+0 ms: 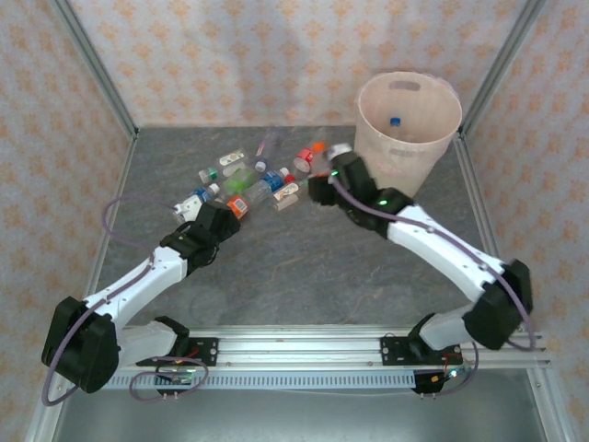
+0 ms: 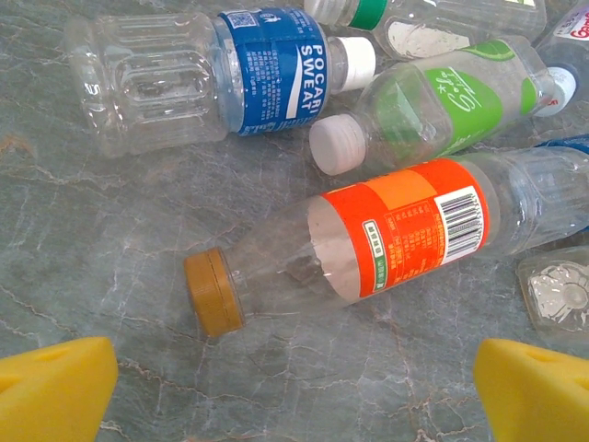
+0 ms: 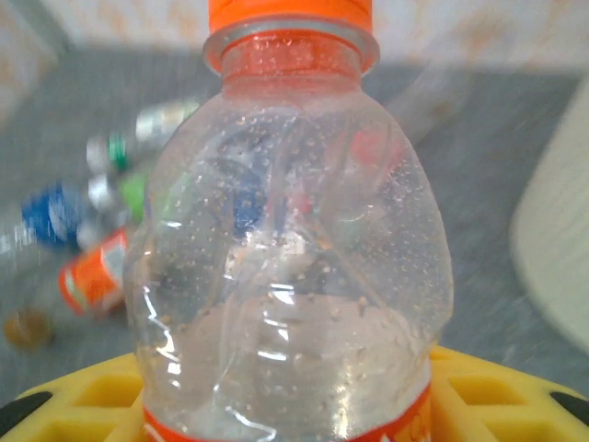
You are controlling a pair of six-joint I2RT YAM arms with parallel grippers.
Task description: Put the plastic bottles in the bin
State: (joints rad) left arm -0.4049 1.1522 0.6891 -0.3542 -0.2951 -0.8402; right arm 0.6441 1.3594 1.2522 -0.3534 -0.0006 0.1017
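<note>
My right gripper (image 3: 290, 410) is shut on a clear plastic bottle (image 3: 290, 249) with an orange cap and orange label, its yellow fingers (image 3: 83, 405) on either side. From above, that bottle (image 1: 309, 158) is held just left of the pale pinkish bin (image 1: 409, 138), which holds a blue-capped bottle (image 1: 396, 121). My left gripper (image 2: 294, 391) stands open just short of the gold cap of an orange-labelled bottle (image 2: 386, 235) lying on the table, nothing between its fingers (image 2: 55, 387). Several more bottles (image 1: 244, 175) lie in a loose cluster at the back middle.
A blue-labelled Pocari Sweat bottle (image 2: 202, 74) and a green-labelled one (image 2: 442, 101) lie just beyond the orange-labelled bottle. Metal frame posts (image 1: 97, 64) and patterned walls close in the grey marbled table (image 1: 294, 267). The bin's wall (image 3: 561, 239) rises at the right.
</note>
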